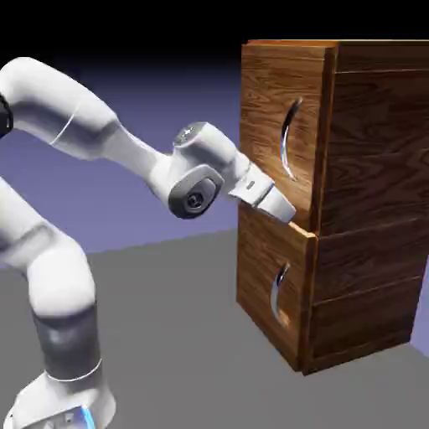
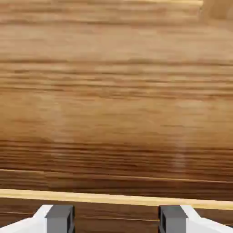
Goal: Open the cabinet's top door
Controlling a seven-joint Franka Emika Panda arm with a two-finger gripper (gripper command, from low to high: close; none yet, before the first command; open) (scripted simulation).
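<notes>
In the exterior view, the white Franka Panda arm (image 1: 194,172) is reaching from the left toward the wood-grain cabinet (image 1: 364,159) on the right. Its 2-finger gripper (image 1: 290,219) is tilting downward near the seam between the 2 front panels, its 2 fingertips (image 2: 60,219) standing wide apart. Farther right, the top door (image 1: 281,84), with its curved silver bar handle (image 1: 286,141), is sitting above the lower panel (image 1: 266,268).

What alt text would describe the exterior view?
White jointed robot arm reaching right, its jaws near a reddish-brown wooden cabinet, below the long curved silver handle of its closed top door.
</notes>
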